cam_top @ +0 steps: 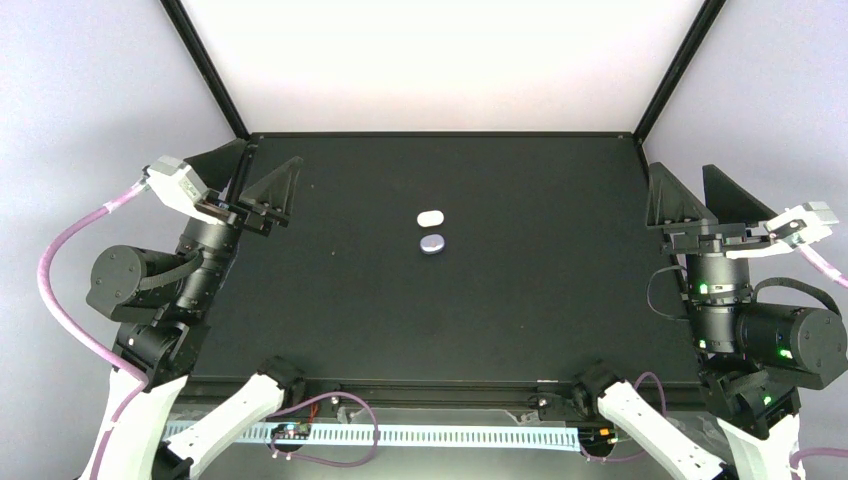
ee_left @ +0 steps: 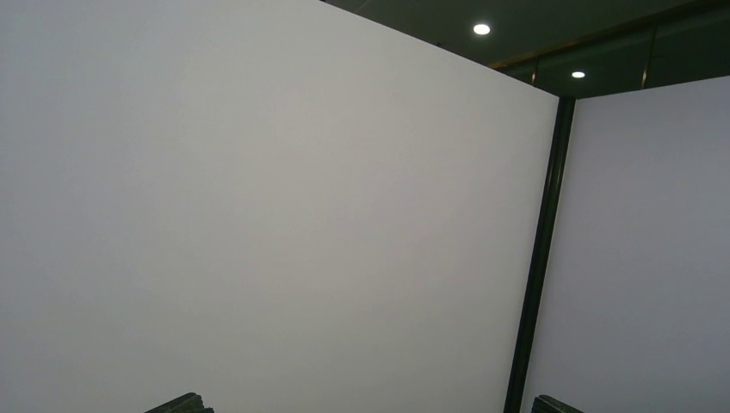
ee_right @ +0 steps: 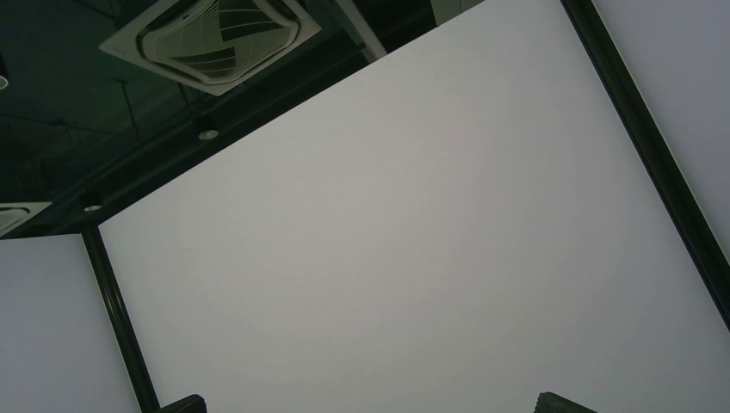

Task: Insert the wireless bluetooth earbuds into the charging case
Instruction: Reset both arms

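Note:
Two small oval charging cases lie shut near the middle of the black table: a white case [cam_top: 429,217] and a purple-grey case [cam_top: 432,243] just in front of it. No earbuds show in any view. My left gripper [cam_top: 252,175] is open and empty at the table's left edge, raised and far from the cases. My right gripper [cam_top: 697,192] is open and empty at the right edge. Both wrist views face the white back wall; only the fingertips [ee_left: 179,403] [ee_right: 185,403] show at the bottom corners.
The black table [cam_top: 520,300] is bounded by a black frame with posts at the back corners. White walls stand behind and at both sides. Cables and a light strip run along the near edge.

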`<state>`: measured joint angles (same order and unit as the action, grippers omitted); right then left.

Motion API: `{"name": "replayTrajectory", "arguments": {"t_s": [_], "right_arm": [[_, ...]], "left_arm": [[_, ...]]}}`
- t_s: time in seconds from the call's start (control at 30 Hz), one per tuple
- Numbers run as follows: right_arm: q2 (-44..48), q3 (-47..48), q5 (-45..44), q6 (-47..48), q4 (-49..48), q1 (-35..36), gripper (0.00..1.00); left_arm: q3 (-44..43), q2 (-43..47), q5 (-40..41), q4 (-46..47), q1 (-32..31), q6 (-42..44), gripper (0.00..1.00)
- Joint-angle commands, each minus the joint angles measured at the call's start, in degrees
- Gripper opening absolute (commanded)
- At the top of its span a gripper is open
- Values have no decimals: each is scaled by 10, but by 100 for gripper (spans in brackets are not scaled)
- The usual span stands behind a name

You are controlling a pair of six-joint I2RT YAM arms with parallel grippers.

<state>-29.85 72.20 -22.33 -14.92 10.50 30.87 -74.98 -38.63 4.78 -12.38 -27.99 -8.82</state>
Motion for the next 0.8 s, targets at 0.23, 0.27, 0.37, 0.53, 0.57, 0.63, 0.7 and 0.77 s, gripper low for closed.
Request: {"name": "replayTrajectory", "arguments": {"t_s": [0.23,0.27,0.37,0.53,0.57,0.63,0.7,0.77], "right_arm": [[1,-5,-1,-1,-1,0,100],[2,-9,-2,-1,-3,0,100],[5,-26,-4,-3,-8,0,100],[10,-71,-9,-10,-20,0,100],[11,-82,-11,-11,-22,0,100],[13,-106,-12,-14,-27,1,100],[15,-128,-15,-16,-32,1,100],[17,-150,-17,-19,-36,1,100]], "left_arm": [[6,2,2,1,0,0,99],[12,5,4,3,0,0,99],[35,14,10,10,0,-2,99],[89,34,24,13,0,-9,99],[99,38,28,13,0,-11,99],[122,48,36,14,-1,-15,99],[141,57,47,13,-1,-20,99],[155,64,60,9,-1,-28,99]]}}
